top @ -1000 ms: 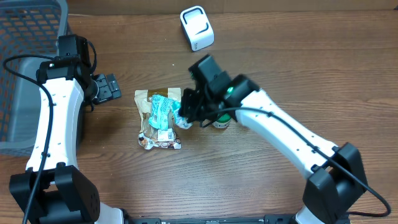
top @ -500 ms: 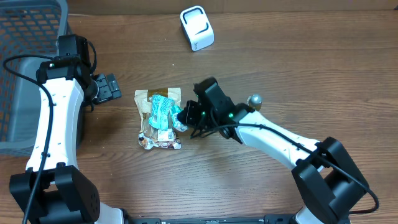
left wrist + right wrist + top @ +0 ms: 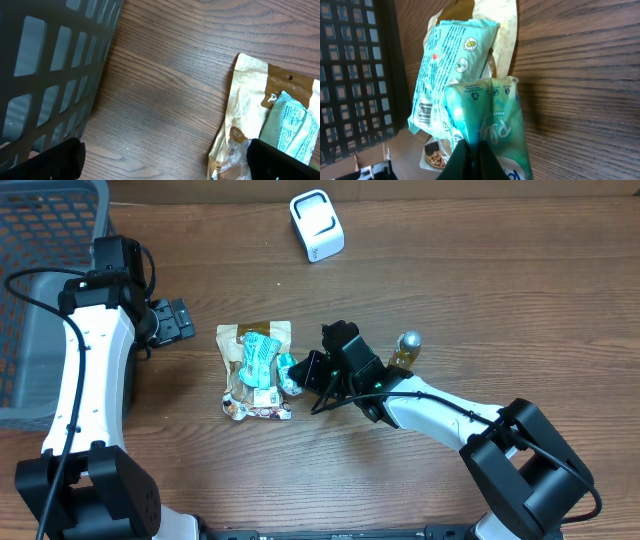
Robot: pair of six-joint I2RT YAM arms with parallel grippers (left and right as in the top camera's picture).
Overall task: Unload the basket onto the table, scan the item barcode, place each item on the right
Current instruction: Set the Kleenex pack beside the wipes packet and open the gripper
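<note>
Item 1, nearest: right gripper point(image 3: 303, 373), fingers pressed together on one end of the teal pouch point(image 3: 487, 125), low over the table point(image 3: 520, 290) near its middle. The pouch's long axis runs across the fingertips, toward 12 o'clock overhead. Item 2: kraft snack bag point(image 3: 232, 380), flat, just beside the pouch at 9 o'clock, with a mint packet point(image 3: 258, 358) on top; whether the pouch touches them cannot be told. Item 3: small bottle point(image 3: 404, 348), upright, close at 2 o'clock of the right gripper, beside that arm's wrist. Item 4: left gripper point(image 3: 178, 320), fingers wide apart and empty, at 10 o'clock of the bag. Item 5: grey mesh basket point(image 3: 40, 240), far left edge. Item 6, farthest: white scanner point(image 3: 317, 225), at 12 o'clock of the right gripper, well apart. Judgement: the right arm is nearer the scanner and already carries the item; the wood between them is bare, with the bottle the only thing to clear.
</note>
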